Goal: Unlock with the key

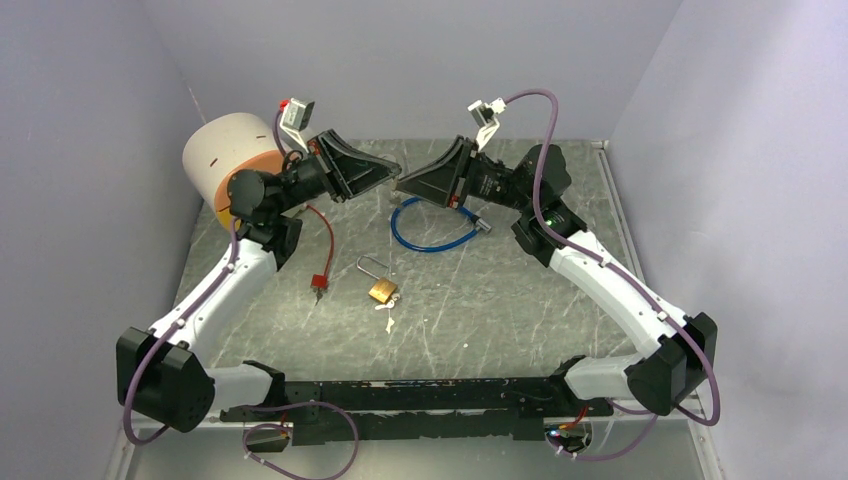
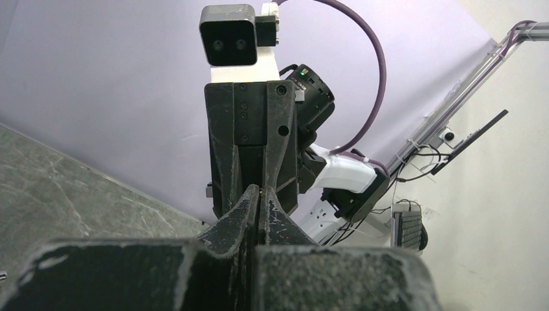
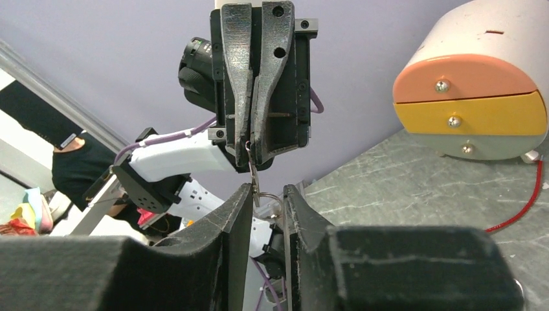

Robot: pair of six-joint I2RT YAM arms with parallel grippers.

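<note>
A brass padlock (image 1: 381,290) lies on the table, shackle pointing away, with a small pale key-like piece (image 1: 388,316) beside it. Both arms are raised, fingertips facing each other above the table's far middle. My left gripper (image 1: 394,170) (image 2: 260,192) is shut on a thin silver key (image 3: 251,162) with a small ring (image 3: 267,197) hanging below. In the left wrist view the key is almost wholly hidden between the tips. My right gripper (image 1: 403,183) (image 3: 267,189) is open, its fingers either side of the key's lower end and ring.
A blue cable loop (image 1: 432,232) lies under the right gripper. A red cable with a small lock (image 1: 322,250) lies left of the padlock. A round drawer unit with orange and yellow fronts (image 1: 228,165) (image 3: 476,97) stands at the far left.
</note>
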